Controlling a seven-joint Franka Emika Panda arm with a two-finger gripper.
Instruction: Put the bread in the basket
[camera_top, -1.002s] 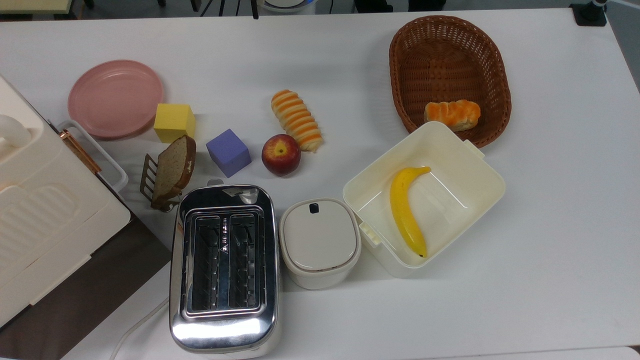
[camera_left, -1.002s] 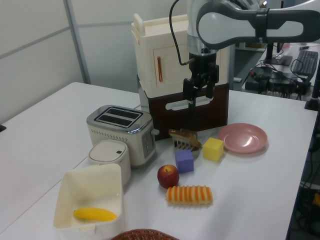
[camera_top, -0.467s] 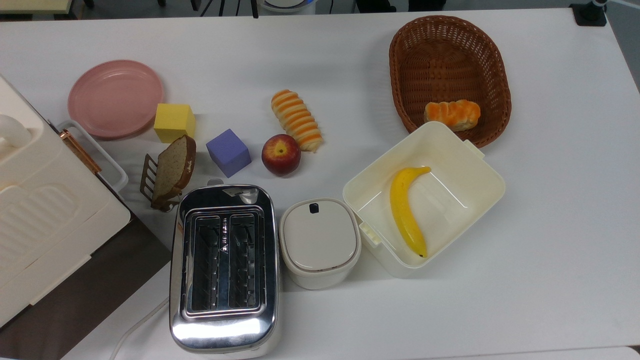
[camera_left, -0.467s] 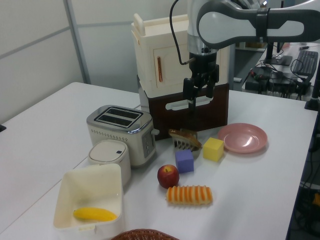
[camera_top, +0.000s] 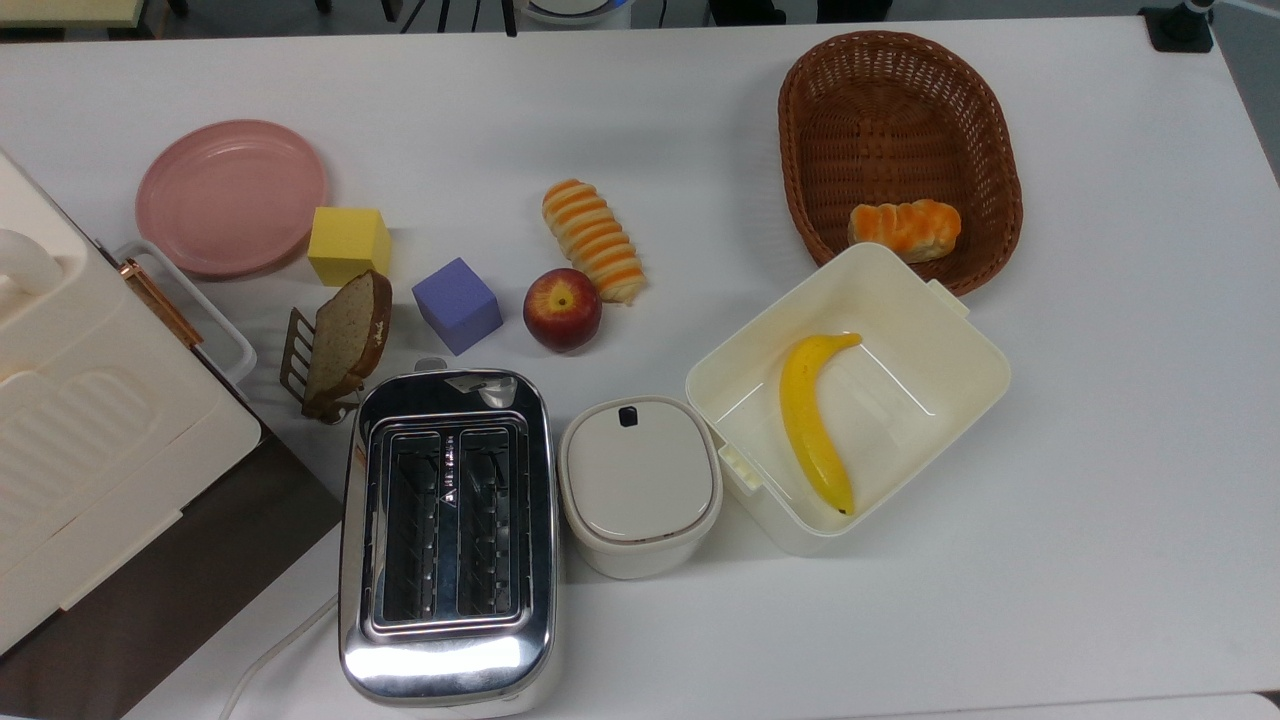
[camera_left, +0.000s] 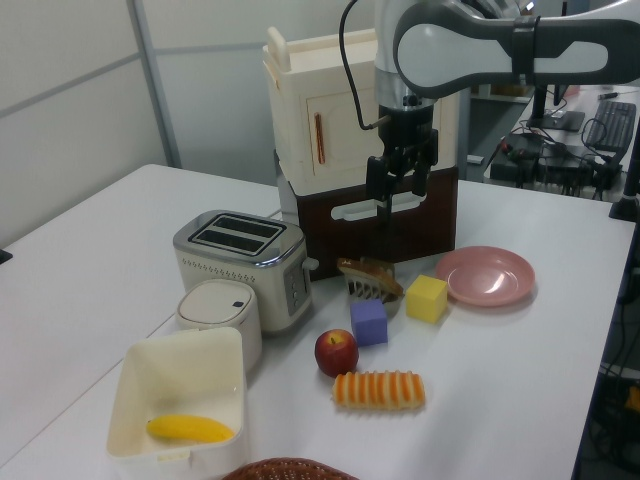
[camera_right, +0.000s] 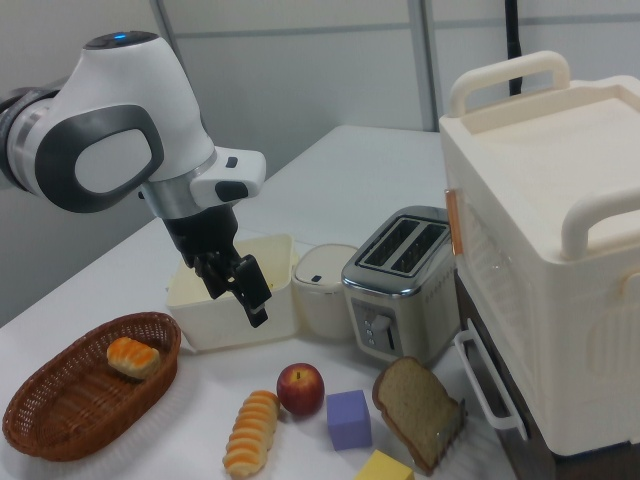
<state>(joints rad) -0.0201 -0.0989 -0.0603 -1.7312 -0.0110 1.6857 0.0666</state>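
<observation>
**Still nothing moved: bread waited on the table, arm hung idle above**

Apparently the half second and the full second before brought no change at all: every object lay where it had lain, and the arm held the same pose. For the task, that meant the reach had not yet begun.

The white table (camera_top: 660, 110) carried everything. The basket (camera_top: 900, 110) sat at the top view's upper right, holding only a short lumpy bun (camera_top: 905, 228) near its lower rim, with plenty of bare weave left. The cream box (camera_top: 900, 400) touched or nearly touched the basket's lower rim and held a banana (camera_top: 815, 420). The toaster (camera_top: 447, 535) stood at the bottom edge of the top view.

The gripper (camera_right: 245, 290) hung high over the table, fingers pointing down with a wide gap between them, grasping nothing. In the left view it (camera_left: 400, 180) hovered in front of the large cream cabinet, well above the objects.

The bread (camera_top: 593, 240) lay flat on the table, well apart from the basket, with one end just beside the apple (camera_top: 562, 308). In the right view the bread (camera_right: 252, 432) lay below and in front of the gripper, so a descent toward it seemed the likely next step; the apple's closeness might crowd one finger.
</observation>
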